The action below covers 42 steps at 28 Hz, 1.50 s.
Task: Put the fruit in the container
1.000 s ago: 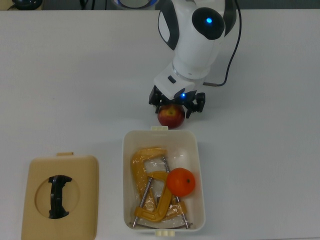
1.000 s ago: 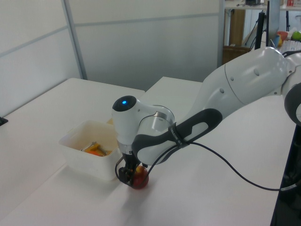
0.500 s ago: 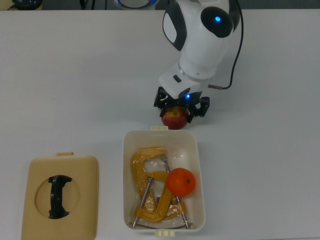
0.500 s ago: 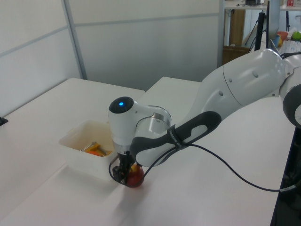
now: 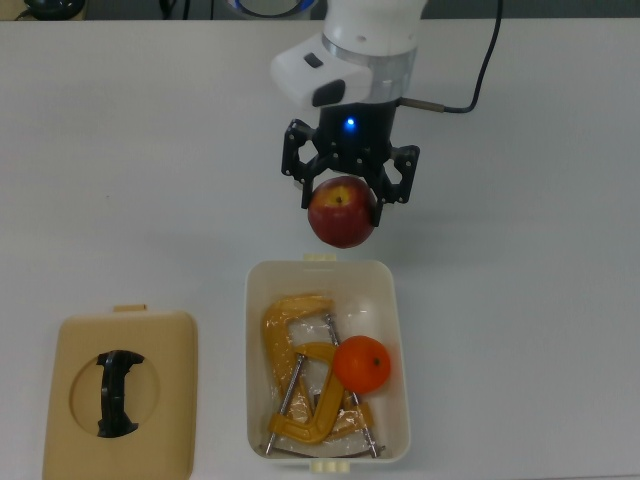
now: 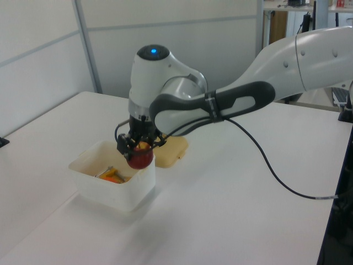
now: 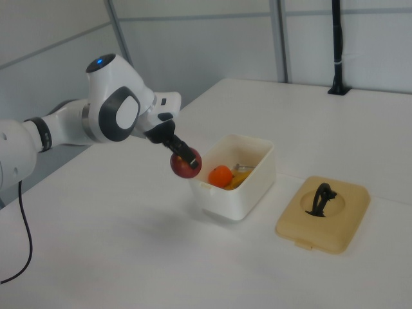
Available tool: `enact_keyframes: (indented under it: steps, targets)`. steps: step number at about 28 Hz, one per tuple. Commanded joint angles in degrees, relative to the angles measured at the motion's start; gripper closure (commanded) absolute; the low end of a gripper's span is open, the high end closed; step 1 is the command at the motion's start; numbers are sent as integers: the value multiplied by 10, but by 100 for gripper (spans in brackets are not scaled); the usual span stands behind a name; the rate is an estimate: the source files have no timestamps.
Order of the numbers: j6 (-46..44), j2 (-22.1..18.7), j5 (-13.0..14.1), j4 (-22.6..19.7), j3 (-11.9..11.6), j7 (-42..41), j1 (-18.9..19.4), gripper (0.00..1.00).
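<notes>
**Operator:** Item one: the tool (image 5: pixel 347 190), fingers closed on the red apple (image 5: pixel 342 212), which I held clear of the tabletop (image 5: pixel 120 150), just outside the near end wall of the cream container (image 5: pixel 256 330) in the top view. I kept it high so the fruit would pass over the rim rather than knock it.

**Checker:** Contents of the container?

**Operator:** Item two: the orange mandarin (image 5: pixel 361 364), inside, toward the top view's right wall, resting on a yellow C-clamp (image 5: pixel 300 385) that filled most of the floor.

**Checker:** Room left for the apple?

**Operator:** I judged the barest floor to be the corner nearest the tool, above the mandarin in the top view. Item three: the tan lid (image 5: pixel 122 390) with its black handle (image 5: pixel 117 392), flat on the tabletop, well apart on the top view's left, out of my path.
</notes>
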Motion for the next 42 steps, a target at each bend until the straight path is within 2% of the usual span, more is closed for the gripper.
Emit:
enact_keyframes:
  steps: [1,2,6,8,10,11,12,13,19,24,27,28,31,33,38,42]
  targets:
    - [-2,13,29,18,-11,28,-6,100]
    - [18,22,29,20,-19,52,-6,100]
    - [79,57,21,34,-26,102,-6,100]
    - [89,80,-3,48,-26,130,-6,100]
    - [89,89,-12,55,-28,148,-6,100]
    - [89,93,-13,55,-29,156,-6,95]
    - [90,95,-14,55,-29,164,-6,27]
    - [89,96,-15,55,-29,167,-6,0]
    - [86,94,-16,55,-29,171,-6,0]
    - [62,76,-12,55,-30,124,-6,0]
    - [6,60,-4,55,-30,59,-8,0]
    - [-41,49,8,55,-29,3,-15,0]
    - [-101,35,60,56,-31,-83,-21,0]
    - [-134,26,83,62,-32,-131,-21,0]
    - [-229,7,88,63,-42,-217,-21,0]
    - [-289,-6,88,63,-59,-283,-22,0]
